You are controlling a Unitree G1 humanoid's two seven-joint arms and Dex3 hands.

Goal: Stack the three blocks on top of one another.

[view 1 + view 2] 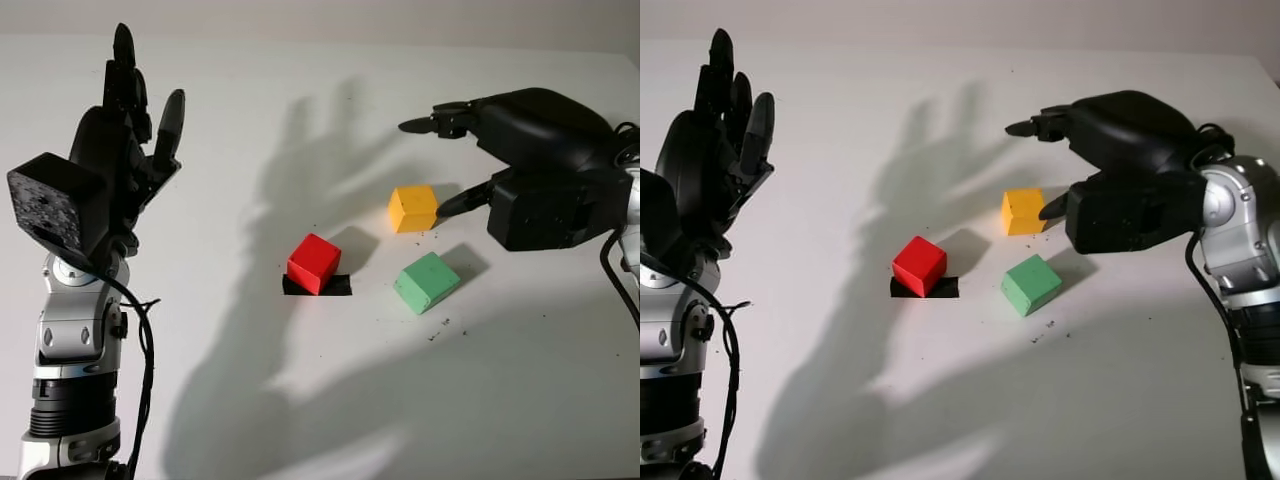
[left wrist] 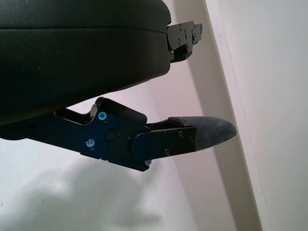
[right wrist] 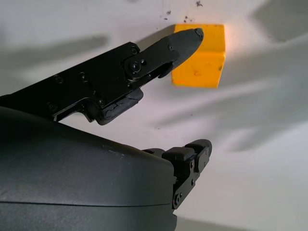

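Three blocks lie apart on the white table. The red block [image 1: 314,263] sits on a black tape mark [image 1: 316,287] near the middle. To its right and farther back is the yellow block [image 1: 413,208], and the green block [image 1: 427,282] lies nearer, right of the red one. My right hand [image 1: 450,165] hovers just right of the yellow block, open, holding nothing; in the right wrist view one fingertip [image 3: 185,41] overlaps the yellow block [image 3: 202,62]. My left hand [image 1: 130,120] is raised at the far left, open, well away from the blocks.
The white table [image 1: 300,400] stretches around the blocks, with strong hand shadows across its middle. A few dark specks [image 1: 440,328] lie near the green block. The table's far edge meets a pale wall [image 1: 320,20].
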